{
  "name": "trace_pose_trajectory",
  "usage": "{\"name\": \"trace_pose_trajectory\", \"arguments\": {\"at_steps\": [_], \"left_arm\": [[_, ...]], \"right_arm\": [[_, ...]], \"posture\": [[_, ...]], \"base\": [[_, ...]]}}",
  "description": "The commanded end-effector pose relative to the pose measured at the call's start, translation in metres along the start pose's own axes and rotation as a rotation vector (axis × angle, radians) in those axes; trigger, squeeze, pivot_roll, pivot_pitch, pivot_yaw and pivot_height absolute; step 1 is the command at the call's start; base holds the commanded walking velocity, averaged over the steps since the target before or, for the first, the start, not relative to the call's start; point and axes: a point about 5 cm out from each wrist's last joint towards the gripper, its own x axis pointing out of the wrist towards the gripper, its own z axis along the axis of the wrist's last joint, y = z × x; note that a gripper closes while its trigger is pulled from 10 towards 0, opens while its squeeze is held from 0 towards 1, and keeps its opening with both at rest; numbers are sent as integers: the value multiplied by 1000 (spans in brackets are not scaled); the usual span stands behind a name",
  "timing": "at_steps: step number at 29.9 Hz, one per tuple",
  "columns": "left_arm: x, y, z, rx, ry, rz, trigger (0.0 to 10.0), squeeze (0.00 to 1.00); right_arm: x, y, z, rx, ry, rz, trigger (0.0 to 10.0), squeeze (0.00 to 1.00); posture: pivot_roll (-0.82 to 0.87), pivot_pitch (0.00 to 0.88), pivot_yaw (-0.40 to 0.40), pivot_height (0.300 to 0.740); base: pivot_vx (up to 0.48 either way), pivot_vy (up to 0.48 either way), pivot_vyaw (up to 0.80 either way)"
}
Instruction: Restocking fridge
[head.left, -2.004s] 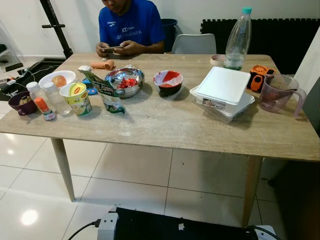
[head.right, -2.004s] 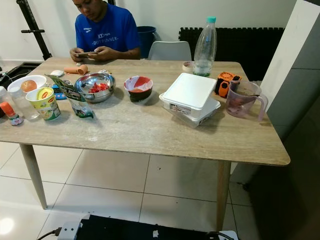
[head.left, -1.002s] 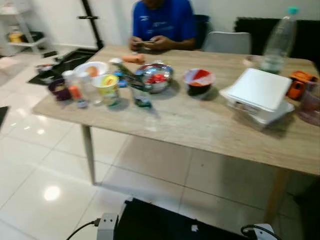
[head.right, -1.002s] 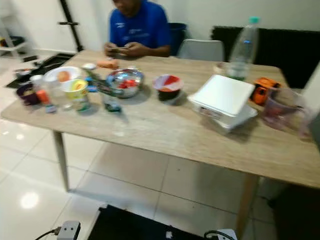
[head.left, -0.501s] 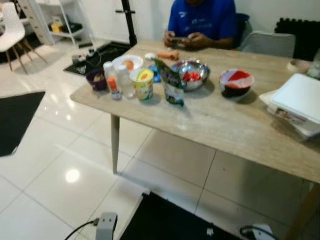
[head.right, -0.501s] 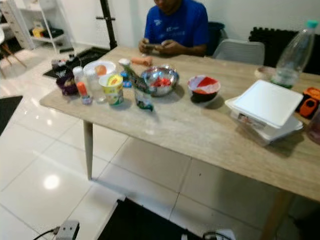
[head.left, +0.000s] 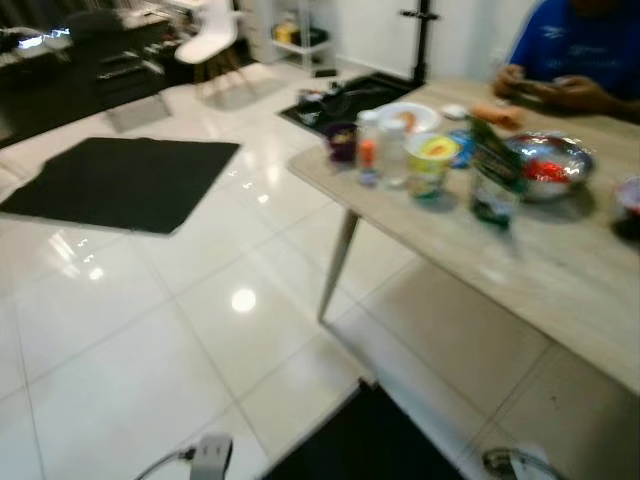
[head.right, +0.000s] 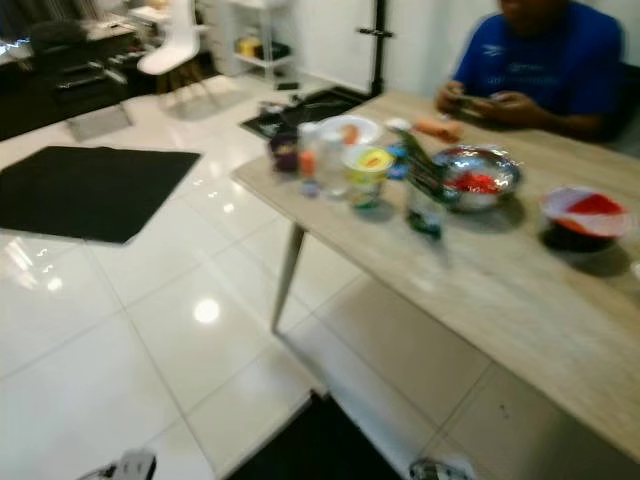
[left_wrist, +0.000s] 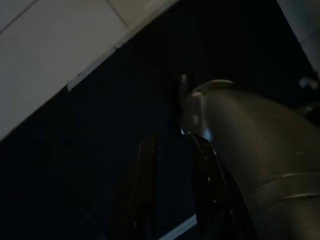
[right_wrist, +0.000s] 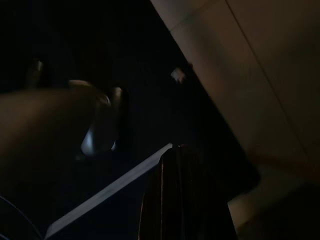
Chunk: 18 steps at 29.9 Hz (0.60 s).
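Both arms hang idle in shade. Left pincer (left_wrist: 170, 200): two dark fingers w/ a narrow gap between, gripping nothing, over a dark base and pale tiles. Right pincer (right_wrist: 182, 200): one dark mass, can't tell if open or closed.

Head views are blurred. Nearest: glossy white tile floor (head.left: 130, 340), black mat (head.left: 120, 180) to the left. To the right, wooden table (head.left: 560, 270) runs off frame. Food for restocking sits on the table's near-left end: small purple bowl (head.left: 341, 140) at the corner, two small bottles (head.left: 370, 150) just beside it, yellow-green cup (head.left: 428, 165), green pouch (head.left: 494, 180) upright, steel bowl (head.left: 550, 165) w/ red contents behind. Red-and-white bowl (head.right: 590, 220) further right. White plate (head.left: 405, 117) behind the bottles.

Far side: person in blue shirt (head.right: 545, 60) seated, hands together on a small object. White chair (head.left: 212, 35) and shelving in the background.
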Motion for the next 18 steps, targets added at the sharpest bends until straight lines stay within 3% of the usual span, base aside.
{"name": "trace_pose_trajectory", "arguments": {"at_steps": [1,8,18], "left_arm": [[0,2,3,10,-8,3,10000,0],[0,1,3,29,-4,-5,10000,0],[0,1,2,67,10,-15,10000,0]], "right_arm": [[-1,3,-10,-3,37,6,10000,0],[-1,2,-12,-10,52,-18,10000,0],[-1,2,-12,-7,51,-22,10000,0]], "posture": [[-48,27,40,740],[-47,22,42,740],[-48,12,46,740]], "base": [[0,0,694],[0,0,99],[299,0,0]]}}
